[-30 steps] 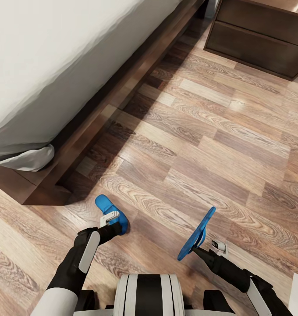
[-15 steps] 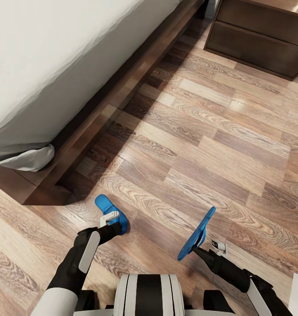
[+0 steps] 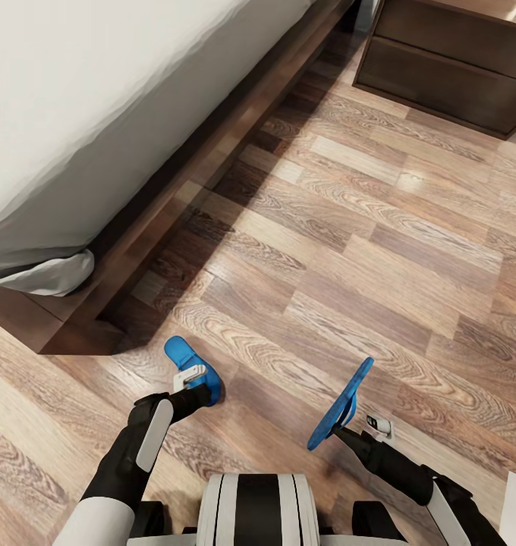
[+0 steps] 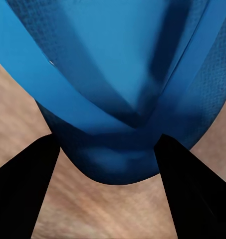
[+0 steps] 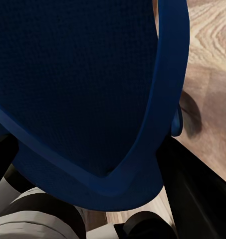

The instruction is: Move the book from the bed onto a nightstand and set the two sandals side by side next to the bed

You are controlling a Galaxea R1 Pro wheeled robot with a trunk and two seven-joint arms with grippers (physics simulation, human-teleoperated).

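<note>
- Landmark: large low bed [image 3: 99, 114], pale grey mattress on a dark brown wooden frame.
- Left tool [image 3: 193, 388] is beside the bed's near corner, clamped on a bright blue flat flip-flop sandal [image 3: 184, 356]. That sandal sits low over the light brown wood-plank floor [image 3: 364, 250]; cannot tell if it touches.
- Left wrist view: the sandal's [image 4: 117, 89] rounded end and V-shaped straps sit between the two dark fingers [image 4: 23, 194].
- Right tool [image 3: 354, 425] is farther out from the bed, holding the second bright blue flip-flop sandal [image 3: 341, 402] raised on edge, sole tilted well off flat, clear of the floor.
- Right wrist view: that sandal's [image 5: 83, 89] dark textured sole is up close, with floor planks [image 5: 212, 74] behind it.
- The two sandals are well apart, the left one nearer the bed.
- Glossy dark-brown wooden nightstand [image 3: 455, 68] with two wide drawers stands on the floor by the bed's far end.
</note>
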